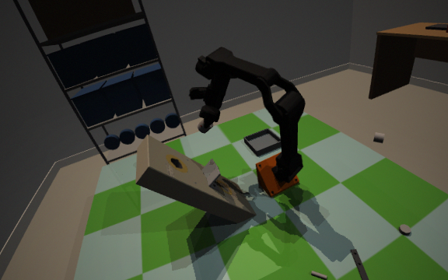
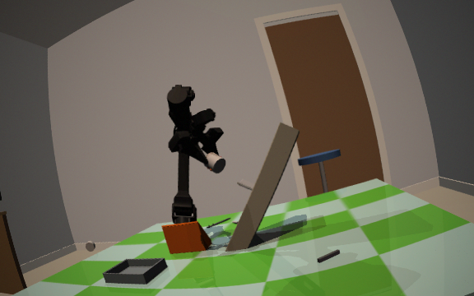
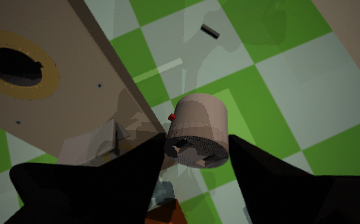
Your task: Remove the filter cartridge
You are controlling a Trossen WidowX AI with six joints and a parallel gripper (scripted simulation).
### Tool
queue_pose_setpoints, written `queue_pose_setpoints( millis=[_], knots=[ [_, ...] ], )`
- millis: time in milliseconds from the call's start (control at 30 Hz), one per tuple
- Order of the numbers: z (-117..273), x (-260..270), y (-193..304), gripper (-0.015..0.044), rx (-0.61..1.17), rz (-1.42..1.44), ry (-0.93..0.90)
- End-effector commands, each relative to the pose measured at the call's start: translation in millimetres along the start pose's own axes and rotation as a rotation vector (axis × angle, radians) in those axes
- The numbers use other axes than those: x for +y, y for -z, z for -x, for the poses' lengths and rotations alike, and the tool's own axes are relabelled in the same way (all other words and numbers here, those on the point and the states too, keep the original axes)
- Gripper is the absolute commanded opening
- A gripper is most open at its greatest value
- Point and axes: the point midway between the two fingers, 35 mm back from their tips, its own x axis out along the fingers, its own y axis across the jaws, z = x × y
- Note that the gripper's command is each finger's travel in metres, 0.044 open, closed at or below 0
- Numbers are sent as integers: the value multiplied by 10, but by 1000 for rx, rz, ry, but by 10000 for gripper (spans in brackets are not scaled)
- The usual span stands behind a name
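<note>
The round filter cartridge (image 1: 205, 129) (image 2: 216, 162) (image 3: 201, 117) is a pale cylinder with a dark slotted end and a small red mark on its side. My gripper (image 3: 196, 139) is shut on it at the slotted end, high above the floor and away from the panel. The service panel (image 1: 193, 187) (image 2: 263, 187) (image 3: 81, 60) leans at a slant; its round opening (image 1: 176, 162) (image 3: 13, 66) with a yellow ring is empty. The tray (image 1: 264, 152) (image 2: 125, 278) is a shallow dark box on the mat beside the orange base, with nothing seen in it.
A pale bracket-like piece (image 1: 211, 173) (image 3: 88, 145) stands out from the panel's lower face. The orange base (image 1: 267, 176) (image 2: 184, 238) carries the arm. A dark bar (image 1: 358, 262), a small rod (image 1: 319, 275) and a pale disc (image 1: 404, 229) lie on the checkered mat. A short dark block (image 2: 328, 256) (image 3: 210, 31) lies behind the panel.
</note>
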Motion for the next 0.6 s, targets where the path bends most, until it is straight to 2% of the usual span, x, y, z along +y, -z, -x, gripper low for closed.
queue_pose_setpoints(
  millis=[0,367,567],
  knots=[
    [-5,-324,88,0,7,-146,88],
    [21,-1186,424,0,-13,-575,342],
    [25,-1235,448,0,-17,-601,357]
  ],
)
